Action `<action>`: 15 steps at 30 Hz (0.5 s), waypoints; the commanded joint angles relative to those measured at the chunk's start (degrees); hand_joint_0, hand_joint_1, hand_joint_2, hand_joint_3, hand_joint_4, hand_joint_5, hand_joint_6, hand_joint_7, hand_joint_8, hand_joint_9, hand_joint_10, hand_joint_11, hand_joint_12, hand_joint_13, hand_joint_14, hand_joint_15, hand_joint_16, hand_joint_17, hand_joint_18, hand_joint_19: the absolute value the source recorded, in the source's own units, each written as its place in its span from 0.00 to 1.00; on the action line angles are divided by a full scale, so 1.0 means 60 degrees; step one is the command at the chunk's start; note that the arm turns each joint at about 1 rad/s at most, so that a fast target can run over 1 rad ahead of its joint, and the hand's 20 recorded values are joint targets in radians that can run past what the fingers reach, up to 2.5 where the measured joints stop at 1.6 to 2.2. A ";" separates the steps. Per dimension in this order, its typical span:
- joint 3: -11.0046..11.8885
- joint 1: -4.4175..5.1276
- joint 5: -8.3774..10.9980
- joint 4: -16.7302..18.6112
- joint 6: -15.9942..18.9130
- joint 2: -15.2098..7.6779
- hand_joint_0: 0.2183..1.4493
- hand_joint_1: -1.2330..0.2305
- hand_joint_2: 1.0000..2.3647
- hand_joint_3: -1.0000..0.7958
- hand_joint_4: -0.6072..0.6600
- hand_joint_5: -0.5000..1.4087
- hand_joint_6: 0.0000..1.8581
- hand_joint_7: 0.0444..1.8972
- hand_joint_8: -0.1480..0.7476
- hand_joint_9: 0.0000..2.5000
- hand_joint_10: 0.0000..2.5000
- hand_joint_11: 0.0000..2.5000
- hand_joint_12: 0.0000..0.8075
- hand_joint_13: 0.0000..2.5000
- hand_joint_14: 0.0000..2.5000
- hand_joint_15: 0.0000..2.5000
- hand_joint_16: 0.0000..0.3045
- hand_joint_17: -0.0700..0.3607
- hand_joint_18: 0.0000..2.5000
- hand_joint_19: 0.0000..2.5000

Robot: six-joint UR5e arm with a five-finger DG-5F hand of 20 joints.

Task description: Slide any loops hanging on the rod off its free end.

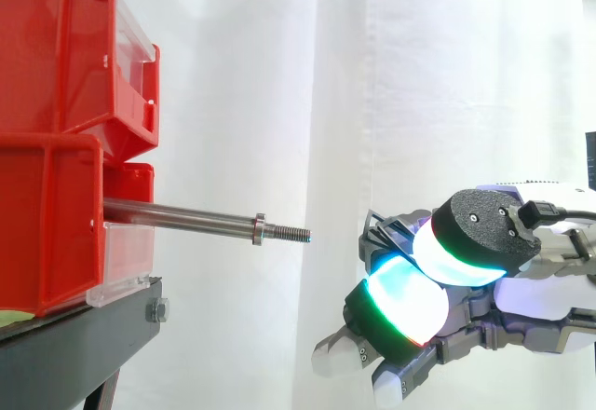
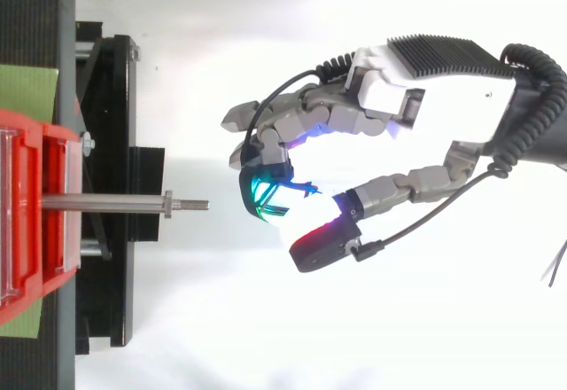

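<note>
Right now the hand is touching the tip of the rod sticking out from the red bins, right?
No: the hand is clear of the rod, with open space between it and the tip, as the top view shows. The rod does stick out from the red bins.

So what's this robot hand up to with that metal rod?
A robot hand hangs in the air beyond the free, threaded end of a metal rod that sticks out from stacked red bins on a black stand. It is not touching the rod. The rod looks bare apart from a nut near its tip; no loop hangs on it.
</note>
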 commanded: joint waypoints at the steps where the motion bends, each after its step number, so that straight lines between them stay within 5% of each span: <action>1: -0.0005 -0.0021 0.0004 -0.0057 0.0032 0.0038 0.33 0.41 0.01 0.44 0.66 0.17 0.41 0.63 0.50 0.27 0.00 0.09 0.41 0.18 0.00 0.00 0.15 0.41 0.23 0.15; 15: -0.0005 0.0023 0.0517 -0.1317 0.0706 0.0697 0.36 0.32 0.01 0.36 0.66 0.17 0.42 0.60 0.49 0.27 0.00 0.10 0.40 0.19 0.00 0.00 0.15 0.41 0.24 0.14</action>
